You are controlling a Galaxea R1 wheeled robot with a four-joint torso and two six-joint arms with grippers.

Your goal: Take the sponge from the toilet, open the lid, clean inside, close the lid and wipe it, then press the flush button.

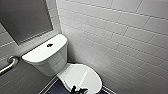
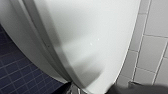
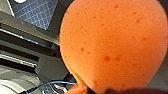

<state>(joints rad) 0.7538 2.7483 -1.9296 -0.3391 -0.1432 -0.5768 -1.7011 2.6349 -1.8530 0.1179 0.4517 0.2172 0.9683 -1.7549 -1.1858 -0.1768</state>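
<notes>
Right wrist view: sponge (image 3: 110, 45) held close in right end effector (image 3: 130, 91).

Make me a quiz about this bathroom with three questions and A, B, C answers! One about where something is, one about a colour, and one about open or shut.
1. Where is the flush button? A on the tank top; B on the wall; C on the floor.
2. What colour is the sponge? A green; B orange; C purple.
3. The toilet lid is: A up; B down; C missing.

Answers: 1 A, the dark button sits in the middle of the white tank top. 2 B, it is orange all over with small darker spots. 3 B, it lies flat and shut.
</notes>
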